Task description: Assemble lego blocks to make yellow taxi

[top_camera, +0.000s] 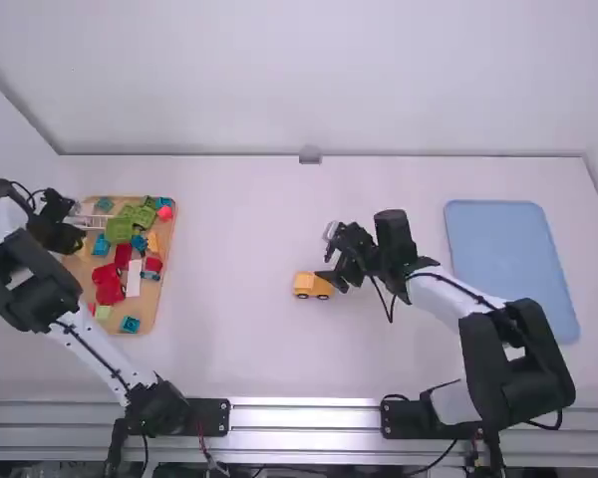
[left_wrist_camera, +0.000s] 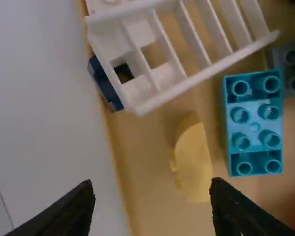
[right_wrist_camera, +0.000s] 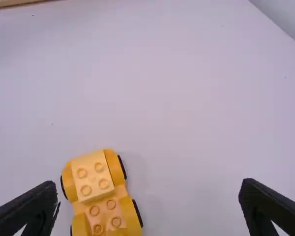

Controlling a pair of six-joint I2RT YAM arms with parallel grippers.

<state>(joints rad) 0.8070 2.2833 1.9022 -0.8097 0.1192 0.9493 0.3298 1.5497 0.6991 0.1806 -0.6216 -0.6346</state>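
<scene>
My left gripper [top_camera: 72,235] is over the left edge of the wooden tray [top_camera: 167,261]. In the left wrist view this gripper [left_wrist_camera: 151,194] stands open, with a yellow curved piece [left_wrist_camera: 194,164] lying on the tray slightly beyond its fingertips. At the middle of the table is a yellow car body [top_camera: 312,286] on black wheels, a lighter studded block on one end. My right gripper [top_camera: 331,271] is just right of it, apparently above the table. Seen from the right wrist, the open gripper [right_wrist_camera: 150,192] has the yellow car body [right_wrist_camera: 101,194] toward one finger, not gripped.
The tray also holds a white ladder-like rack [left_wrist_camera: 179,59], a blue studded block [left_wrist_camera: 254,123], red pieces [top_camera: 110,284], green blocks [top_camera: 120,229] and a white strip [top_camera: 134,278]. A blue flat tray [top_camera: 508,264] lies at the right of the table.
</scene>
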